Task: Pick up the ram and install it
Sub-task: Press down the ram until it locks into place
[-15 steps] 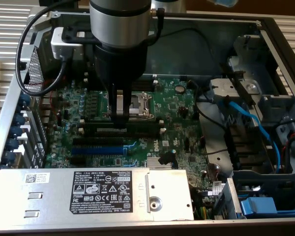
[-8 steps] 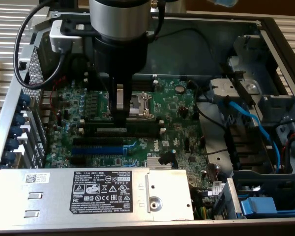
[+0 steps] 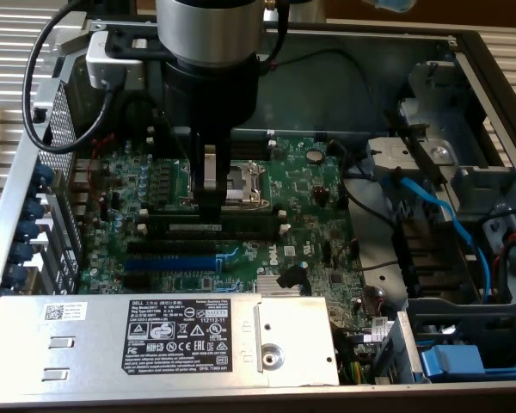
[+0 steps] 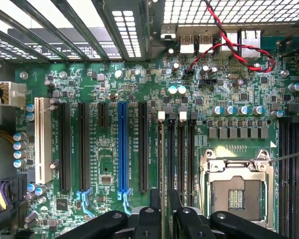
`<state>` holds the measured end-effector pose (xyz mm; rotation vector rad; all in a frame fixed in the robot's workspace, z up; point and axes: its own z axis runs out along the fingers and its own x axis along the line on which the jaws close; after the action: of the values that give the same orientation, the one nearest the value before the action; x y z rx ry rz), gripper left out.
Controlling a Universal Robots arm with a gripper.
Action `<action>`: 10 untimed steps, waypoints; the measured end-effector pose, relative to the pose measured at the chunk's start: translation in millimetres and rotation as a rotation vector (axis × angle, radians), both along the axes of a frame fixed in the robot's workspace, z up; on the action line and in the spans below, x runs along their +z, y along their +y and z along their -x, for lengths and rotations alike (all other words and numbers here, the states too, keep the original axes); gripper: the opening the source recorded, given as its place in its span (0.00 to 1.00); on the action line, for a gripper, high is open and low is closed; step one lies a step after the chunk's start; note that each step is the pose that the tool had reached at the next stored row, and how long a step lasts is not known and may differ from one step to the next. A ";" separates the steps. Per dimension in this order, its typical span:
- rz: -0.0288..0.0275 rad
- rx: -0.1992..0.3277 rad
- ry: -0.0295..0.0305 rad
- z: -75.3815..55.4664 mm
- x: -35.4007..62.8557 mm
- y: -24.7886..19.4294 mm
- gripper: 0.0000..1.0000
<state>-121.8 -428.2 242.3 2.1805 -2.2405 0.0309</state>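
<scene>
Now the hand [image 3: 210, 202] stands low over the motherboard [image 3: 301, 224], part open around the ram [image 3: 208, 228], which sits in a black slot [image 3: 241, 217].

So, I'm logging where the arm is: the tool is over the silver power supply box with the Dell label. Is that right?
Not quite. The exterior view shows the tool over the green motherboard, at the black memory slots next to the CPU socket. The silver power supply box with the Dell label lies apart from it.
</scene>
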 end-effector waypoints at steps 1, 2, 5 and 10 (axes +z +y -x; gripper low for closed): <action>0.0000 0.000 0.0000 0.0 0.0 0.0 0.20; 0.0000 0.000 0.0000 0.0 0.0 0.0 0.20; 0.0000 0.000 0.0000 0.0 0.0 0.0 0.20; 0.0000 0.000 0.0000 0.0 0.0 0.0 0.18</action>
<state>-121.8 -428.2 242.3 2.1805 -2.2406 0.0309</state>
